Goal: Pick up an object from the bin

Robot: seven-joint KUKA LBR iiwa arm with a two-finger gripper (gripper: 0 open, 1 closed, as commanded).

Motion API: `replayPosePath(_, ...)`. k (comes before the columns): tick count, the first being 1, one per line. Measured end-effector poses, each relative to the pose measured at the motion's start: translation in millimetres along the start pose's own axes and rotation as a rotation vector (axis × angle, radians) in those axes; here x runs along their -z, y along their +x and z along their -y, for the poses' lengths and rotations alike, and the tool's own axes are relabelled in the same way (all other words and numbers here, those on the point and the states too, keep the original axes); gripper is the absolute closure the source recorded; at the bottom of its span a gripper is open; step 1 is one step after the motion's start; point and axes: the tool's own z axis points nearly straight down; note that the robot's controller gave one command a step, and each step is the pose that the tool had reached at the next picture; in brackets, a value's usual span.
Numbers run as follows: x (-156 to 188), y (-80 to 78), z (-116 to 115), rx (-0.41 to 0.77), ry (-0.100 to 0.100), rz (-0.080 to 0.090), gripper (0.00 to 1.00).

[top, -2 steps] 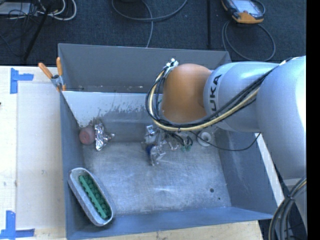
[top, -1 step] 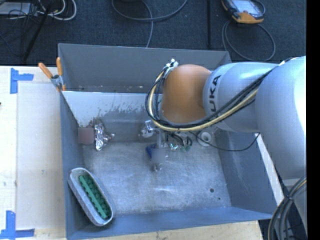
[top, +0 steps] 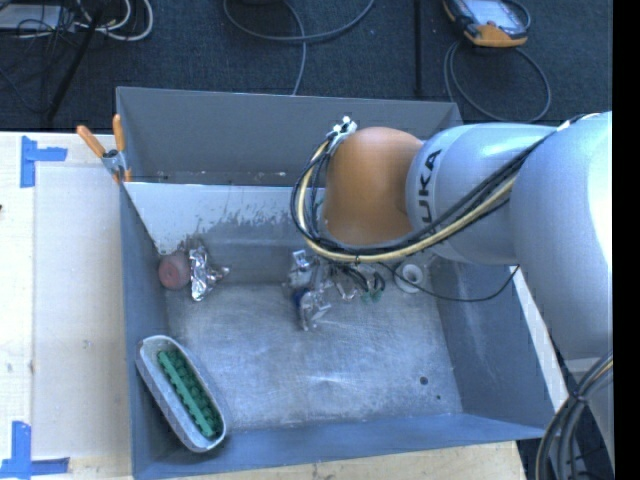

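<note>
Arm (top: 480,198) comes in from the right w/ its orange wrist cover (top: 365,188) tipped downward, and the gripper (top: 312,306) is low over the floor of the bin (top: 330,388), abt mid-bin toward the back wall; can't tell if it's spread or pinched, or if anything's in it tbh. Nearest stuff is a crumpled silver bit (top: 203,273) off to its left w/ a pink round thing (top: 172,271) right beside that, plus a white ring (top: 408,276) close on its right. Green brush (top: 188,393) in an oval dish (top: 147,360) sits well apart in the front left corner.

A: Bystander items logged?
B: Seen front-left in the bin (top: 250,138): oval grey dish (top: 150,360) filled with green bristles (top: 190,393). Pink disc (top: 172,271) noted just beside crumpled foil (top: 203,271), back-left.
A: More?
B: White ring (top: 408,276) noted, back-right.
</note>
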Motion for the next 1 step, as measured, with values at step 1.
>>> replayPosePath(1, 186.9, 17.6, -12.7, 0.179, 0.002, 0.007, 1.00)
